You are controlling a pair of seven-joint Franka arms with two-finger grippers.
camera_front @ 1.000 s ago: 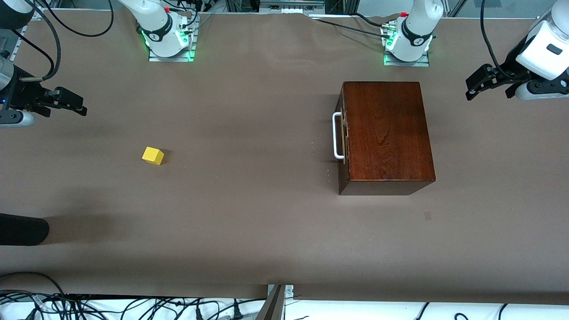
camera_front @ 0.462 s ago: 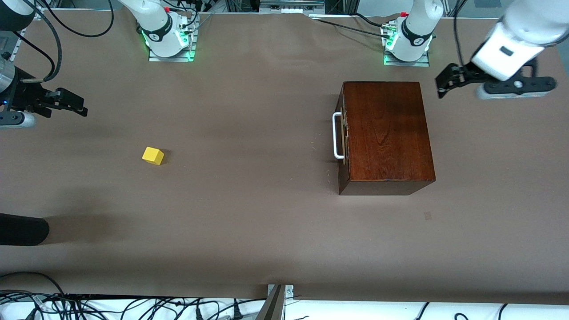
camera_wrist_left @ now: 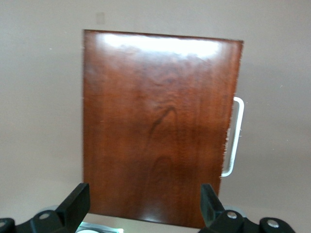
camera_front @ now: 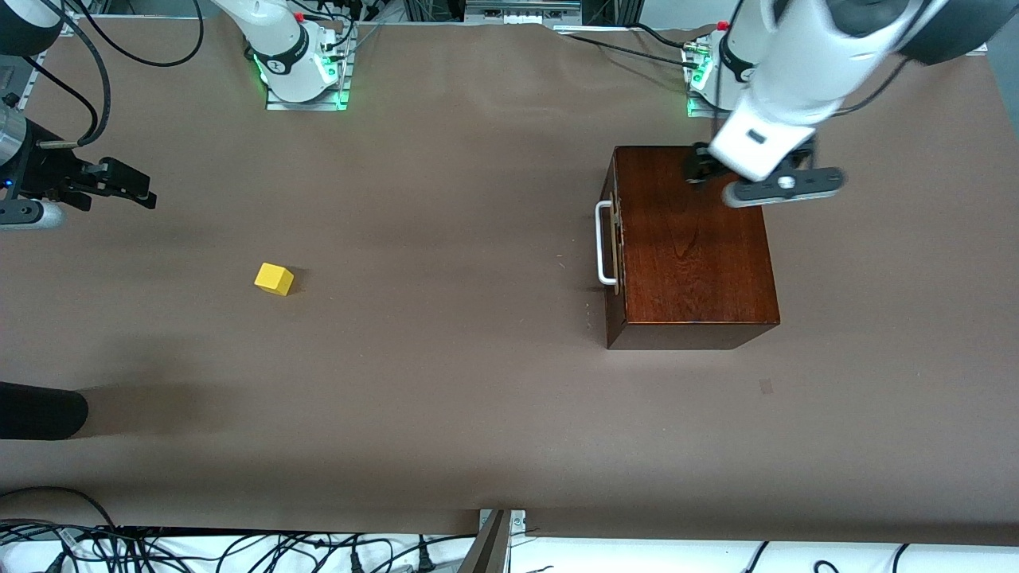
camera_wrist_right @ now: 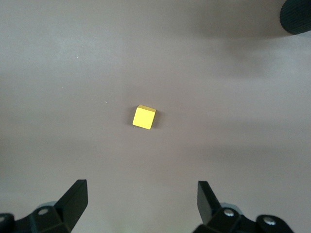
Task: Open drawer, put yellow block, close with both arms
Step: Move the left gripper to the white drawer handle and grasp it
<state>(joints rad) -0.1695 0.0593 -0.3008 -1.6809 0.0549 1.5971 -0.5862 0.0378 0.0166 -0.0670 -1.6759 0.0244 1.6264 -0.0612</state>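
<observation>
The dark mahogany box (camera_front: 700, 247) stands toward the left arm's end of the table. Its drawer (camera_front: 614, 247) is shut flush, and the white loop handle (camera_front: 605, 243) faces the right arm's end. My left gripper (camera_front: 695, 169) hangs open and holding nothing over the box's edge nearest the bases. The left wrist view looks down on the box top (camera_wrist_left: 155, 121) and handle (camera_wrist_left: 235, 138) between that gripper's fingertips (camera_wrist_left: 144, 196). The yellow block (camera_front: 274, 279) lies alone toward the right arm's end. My right gripper (camera_front: 137, 188) waits open above the table there, with the block (camera_wrist_right: 144, 117) ahead of its fingertips (camera_wrist_right: 142, 191).
A black rounded object (camera_front: 40, 410) juts in over the table's edge nearer the front camera than the block, also seen in the right wrist view (camera_wrist_right: 296, 14). Brown paper covers the table (camera_front: 446, 382). Both arm bases (camera_front: 298, 72) stand along the top edge.
The left arm has swung in from the table's end to over the box, with its gripper still open. The right arm, the block and the box have not moved.
</observation>
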